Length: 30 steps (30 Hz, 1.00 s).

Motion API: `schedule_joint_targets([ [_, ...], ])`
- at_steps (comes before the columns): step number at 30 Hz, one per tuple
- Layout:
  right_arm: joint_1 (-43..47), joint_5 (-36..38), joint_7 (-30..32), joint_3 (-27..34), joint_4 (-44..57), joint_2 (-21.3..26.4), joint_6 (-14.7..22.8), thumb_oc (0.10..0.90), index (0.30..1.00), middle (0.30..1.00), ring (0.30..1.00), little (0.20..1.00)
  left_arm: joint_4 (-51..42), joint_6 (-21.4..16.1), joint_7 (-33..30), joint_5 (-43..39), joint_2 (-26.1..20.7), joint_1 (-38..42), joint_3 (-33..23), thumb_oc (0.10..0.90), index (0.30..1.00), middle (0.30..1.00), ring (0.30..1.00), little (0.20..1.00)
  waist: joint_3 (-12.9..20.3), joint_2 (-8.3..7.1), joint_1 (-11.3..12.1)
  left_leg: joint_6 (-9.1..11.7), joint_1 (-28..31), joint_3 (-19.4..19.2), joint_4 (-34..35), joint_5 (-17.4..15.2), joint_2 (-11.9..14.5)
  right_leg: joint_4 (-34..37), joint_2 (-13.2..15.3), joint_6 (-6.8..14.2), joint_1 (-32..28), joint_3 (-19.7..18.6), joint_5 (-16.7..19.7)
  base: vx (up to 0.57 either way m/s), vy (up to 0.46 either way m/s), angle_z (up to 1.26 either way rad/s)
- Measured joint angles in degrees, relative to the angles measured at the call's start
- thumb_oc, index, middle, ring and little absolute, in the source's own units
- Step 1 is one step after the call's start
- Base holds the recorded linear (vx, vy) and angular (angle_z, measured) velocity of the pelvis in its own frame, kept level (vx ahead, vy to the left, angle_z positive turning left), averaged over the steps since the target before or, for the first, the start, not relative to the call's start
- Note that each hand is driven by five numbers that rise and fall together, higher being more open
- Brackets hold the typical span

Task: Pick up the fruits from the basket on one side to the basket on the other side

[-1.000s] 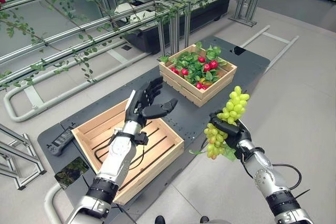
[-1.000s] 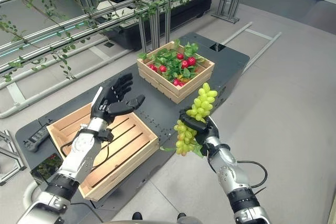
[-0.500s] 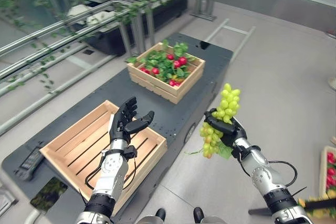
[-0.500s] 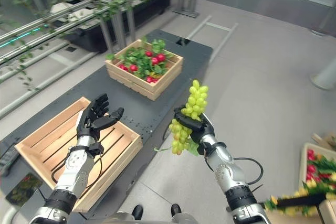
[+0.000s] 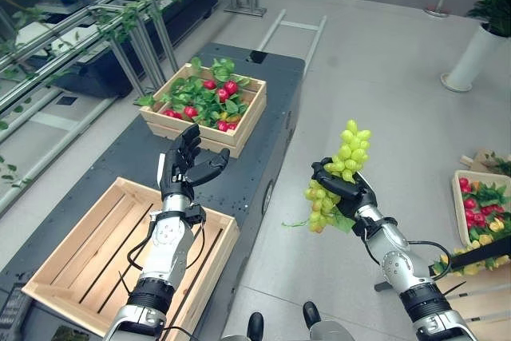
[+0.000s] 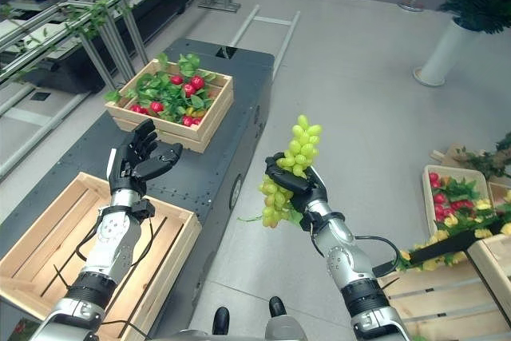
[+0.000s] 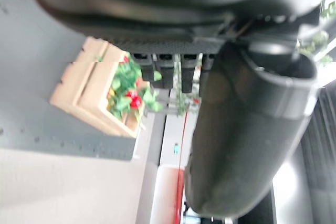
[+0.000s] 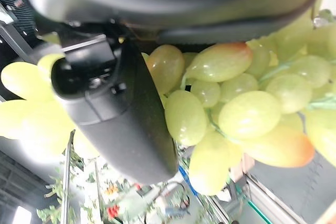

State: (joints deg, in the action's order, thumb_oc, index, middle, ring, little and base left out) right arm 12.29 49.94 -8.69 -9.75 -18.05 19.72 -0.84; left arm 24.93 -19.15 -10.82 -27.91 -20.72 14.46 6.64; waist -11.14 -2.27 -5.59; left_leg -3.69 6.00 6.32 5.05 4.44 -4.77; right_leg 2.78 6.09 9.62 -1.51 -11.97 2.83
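Grapes (image 5: 338, 173) stand upright, long axis vertical, in right hand (image 5: 348, 197).

The right hand (image 6: 302, 191) is gripping a bunch of green grapes (image 6: 289, 169), holding it up over the grey floor (image 6: 351, 109), right of the dark platform (image 6: 204, 157). The left hand (image 6: 140, 157) is hanging open and empty above the platform, between the near empty wooden crate (image 6: 48, 233) and the far crate of red fruit and leaves (image 6: 172, 101). Another fruit crate (image 6: 451, 201) is sitting at the far right.
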Motion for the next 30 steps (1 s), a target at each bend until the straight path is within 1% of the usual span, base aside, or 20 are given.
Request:
schedule_joint_targets([
  [1, -0.1, 0.0, 0.0, 0.2, -0.1, 0.0, 0.0, 0.4, 0.3, 0.3, 0.3, 0.3, 0.0, 0.0, 0.0, 0.0, 0.0, 0.0, 0.1, 0.8, 0.9, 0.9, 0.9, 0.9, -0.1, 0.03, 0.0, 0.0, 0.4, -1.0, 0.0, -0.2, 0.2, -0.3, -0.2, -0.1, 0.3, 0.1, 0.2, -0.26, -0.021, -0.66],
  [2, -0.1, 0.0, 0.0, 0.2, -0.6, 0.0, 0.0, 0.4, 0.3, 0.3, 0.3, 0.3, 0.0, 0.0, -0.1, 0.0, -0.1, -0.2, 0.0, 0.8, 0.9, 0.9, 0.9, 0.9, -0.3, 0.17, 0.7, -0.1, 1.3, -2.6, 0.0, -0.6, 0.6, -1.0, -0.3, -0.7, 0.5, 2.2, 0.7, -0.32, -0.01, -1.05],
  [3, 1.0, 0.1, -0.3, 0.0, -2.2, -0.9, 0.0, 0.4, 0.3, 0.3, 0.3, 0.3, -0.8, -0.2, -0.5, 0.0, -0.8, -0.9, -0.3, 0.8, 0.9, 0.9, 0.9, 0.9, -1.0, 0.96, 2.4, -0.1, 2.3, -8.8, 0.0, -0.7, 2.4, -1.5, -1.9, -1.6, 2.3, 10.1, 4.3, -0.37, 0.002, -1.42],
  [4, 1.9, 0.1, -0.4, -0.1, -3.2, -1.4, 0.0, 0.4, 0.3, 0.3, 0.3, 0.3, -0.9, -0.3, -0.5, 0.0, -1.6, -0.9, -0.4, 0.8, 0.9, 0.9, 0.9, 0.9, -1.5, 1.31, 3.7, 0.1, 2.3, -11.4, -0.2, -1.0, 3.4, -2.3, -2.9, -1.9, 3.6, 14.9, 5.6, -0.29, 0.047, -1.54],
  [5, 2.9, 0.1, -0.5, -0.1, -3.8, -1.4, 0.0, 0.4, 0.3, 0.3, 0.3, 0.3, -0.9, -0.3, -0.4, -0.1, -2.0, -0.7, -0.7, 0.8, 0.9, 0.9, 0.9, 0.9, -2.0, 1.9, 4.7, -0.2, 2.4, -13.3, -0.1, -1.2, 4.1, -7.6, -2.5, -4.3, 5.8, 19.4, 3.6, -0.28, 0.022, -1.16],
  [6, 3.5, 0.1, -0.5, 0.2, -4.2, -0.7, 0.0, 0.4, 0.3, 0.3, 0.3, 0.3, -0.9, -0.3, 0.1, -0.7, -1.4, -0.7, -0.8, 0.8, 0.9, 0.9, 0.9, 0.9, -3.0, 3.78, 4.8, -0.4, 2.5, -14.6, -0.2, -1.4, 5.6, -16.6, -2.1, -5.1, 8.1, 19.9, 0.0, -0.26, 0.013, -0.78],
  [7, 3.7, 0.0, -0.5, 0.1, -4.2, -0.2, 0.0, 0.4, 0.3, 0.3, 0.3, 0.3, -1.0, -0.4, 0.5, -1.1, -1.3, -0.7, -0.8, 0.8, 0.9, 0.9, 0.9, 0.9, -3.6, 4.92, 5.0, -0.4, 2.6, -15.0, -0.3, -1.4, 6.6, -21.2, -1.9, -4.9, 8.9, 20.1, -1.3, -0.22, -0.057, -0.42],
  [8, 3.6, 0.0, -0.5, 0.1, -4.2, 0.2, 0.0, 0.4, 0.3, 0.3, 0.3, 0.3, -1.2, -0.4, 0.8, -1.7, -1.1, -0.7, -0.8, 0.8, 0.9, 0.9, 0.9, 0.9, -4.1, 5.83, 5.4, -0.1, 2.4, -15.0, -0.6, -1.6, 8.0, -27.6, -0.9, -3.6, 9.3, 20.3, -3.4, -0.13, -0.079, -0.28],
  [9, 3.5, 0.0, -0.5, -0.1, -4.2, 0.2, 0.0, 0.4, 0.3, 0.3, 0.3, 0.3, -1.4, -0.4, 0.6, -1.9, -1.0, -0.7, -0.9, 0.8, 0.9, 0.9, 0.9, 0.9, -4.1, 5.73, 5.8, 0.5, 2.2, -15.7, -0.6, -1.2, 8.7, -30.4, 0.2, -3.4, 9.0, 20.7, -5.1, -0.16, -0.245, -0.37],
  [10, 3.4, 0.0, -0.6, -0.3, -4.2, 0.1, 0.0, 0.4, 0.3, 0.3, 0.3, 0.3, -1.4, -0.5, 0.3, -2.1, -0.6, -0.8, -1.2, 0.8, 0.9, 0.9, 0.9, 0.9, -4.0, 5.31, 7.3, 1.8, 2.3, -16.5, -0.5, -1.1, 9.3, -30.7, 1.7, -3.6, 7.1, 21.8, -7.7, -0.09, -0.245, -0.43],
  [11, 3.4, 0.0, -1.1, -0.5, -4.2, -0.3, 0.1, 0.4, 0.3, 0.3, 0.3, 0.3, -1.3, -0.6, -0.1, -2.1, -0.7, -0.8, -1.3, 0.8, 0.9, 0.9, 0.9, 0.9, -3.9, 3.97, 8.3, 3.5, 2.2, -17.2, -0.5, -0.9, 9.5, -25.3, 2.5, -3.2, 3.5, 22.6, -10.2, -0.07, -0.233, -0.47],
  [12, 3.2, 0.0, -1.4, -0.7, -4.2, -0.7, 0.1, 0.4, 0.3, 0.3, 0.3, 0.3, -1.3, -0.7, -0.4, -2.2, -0.8, -1.0, -1.8, 0.8, 0.9, 0.9, 0.9, 0.9, -3.5, 2.97, 9.1, 4.3, 2.0, -17.5, -0.6, -1.0, 9.3, -20.2, 2.5, -3.3, 1.7, 22.9, -11.5, -0.05, -0.136, -0.59],
  [13, 3.6, 0.0, -1.6, -2.1, -4.7, -0.8, 0.2, 0.4, 0.3, 0.3, 0.3, 0.3, -0.9, -1.2, -1.6, -2.5, 0.0, -1.5, -2.7, 0.8, 0.9, 0.9, 0.9, 0.9, -3.1, 2.74, 10.0, 5.6, 2.0, -17.0, -0.4, -0.8, 9.5, -12.7, 0.8, -3.1, -1.2, 21.9, -10.7, -0.06, -0.099, -0.62],
  [14, 3.7, 0.0, -1.7, -2.9, -4.7, -0.6, 0.2, 0.4, 0.3, 0.3, 0.3, 0.3, -0.8, -1.1, -2.4, -3.4, 0.1, -1.8, -2.5, 0.8, 0.9, 0.9, 0.9, 0.9, -2.9, 3.52, 9.8, 5.8, 1.8, -15.4, -0.5, -0.9, 10.8, -9.6, -1.1, -4.1, -1.9, 21.4, -9.3, -0.08, -0.119, -0.51],
  [16, 3.6, 0.0, -1.7, -3.0, -5.0, 0.2, 0.2, 0.4, 0.3, 0.3, 0.3, 0.3, -0.8, -1.1, -2.3, -3.3, 0.3, -1.0, -2.3, 0.8, 0.9, 0.9, 0.9, 0.9, -2.9, 3.55, 9.4, 6.3, 1.4, -15.0, -0.5, -0.5, 12.5, -4.7, -3.6, -5.9, -3.6, 21.5, -6.3, -0.05, -0.077, -0.26],
  [17, 3.6, 0.0, -1.7, -3.0, -5.1, 0.6, 0.2, 0.4, 0.3, 0.3, 0.3, 0.3, -0.8, -1.1, -2.3, -3.3, 0.3, -0.8, -2.2, 0.8, 0.9, 0.9, 0.9, 0.9, -2.8, 3.44, 9.3, 6.3, 1.4, -15.0, -0.6, -0.5, 12.8, -3.6, -4.0, -6.2, -4.1, 21.4, -5.7, -0.03, -0.069, -0.24],
  [19, 3.6, 0.0, -1.7, -2.8, -5.2, 2.8, 0.2, 0.4, 0.3, 0.3, 0.3, 0.3, -0.8, -1.1, -2.5, -3.4, 1.6, -0.6, -2.0, 0.8, 0.9, 0.9, 0.9, 0.9, -2.7, 3.04, 7.7, 6.3, 1.6, -14.6, -1.4, -0.5, 12.8, 0.1, -4.4, -6.6, -6.4, 21.3, -4.2, -0.01, -0.052, -0.07],
  [22, 3.6, 0.0, -1.7, -1.7, -5.1, 3.6, 0.2, 0.4, 0.3, 0.3, 0.3, 0.3, -1.4, -1.1, -3.4, -3.3, 3.4, -0.6, -2.0, 0.8, 0.9, 0.9, 0.9, 0.9, -2.5, 2.96, 6.3, 6.3, 2.8, -14.4, -0.4, -0.5, 12.8, 1.8, -4.5, -6.4, -7.7, 21.1, -3.6, 0.01, -0.043, -0.07],
  [24, 3.2, 0.0, -1.7, -1.8, -5.1, 3.3, 0.2, 0.4, 0.3, 0.3, 0.3, 0.3, -1.4, -1.1, -3.7, -3.3, 4.3, -0.6, -2.0, 0.8, 0.9, 0.9, 0.9, 0.9, -2.4, 2.73, 6.1, 6.4, 3.3, -14.4, 0.0, -0.5, 12.5, 2.1, -4.3, -6.2, -8.0, 20.5, -3.5, 0.02, -0.049, -0.1],
  [30, 2.7, -0.1, -3.1, -2.1, -4.6, 0.9, -0.3, 0.4, 0.3, 0.3, 0.3, 0.3, -2.1, -1.1, -5.0, -3.3, 4.4, -0.6, -2.1, 0.8, 0.9, 0.9, 0.9, 0.9, -2.3, 2.5, 5.6, 6.4, 3.3, -14.0, 0.0, -0.5, 11.5, 2.2, -3.6, -5.6, -8.1, 20.1, -3.1, 0.0, 0.008, 0.01],
])
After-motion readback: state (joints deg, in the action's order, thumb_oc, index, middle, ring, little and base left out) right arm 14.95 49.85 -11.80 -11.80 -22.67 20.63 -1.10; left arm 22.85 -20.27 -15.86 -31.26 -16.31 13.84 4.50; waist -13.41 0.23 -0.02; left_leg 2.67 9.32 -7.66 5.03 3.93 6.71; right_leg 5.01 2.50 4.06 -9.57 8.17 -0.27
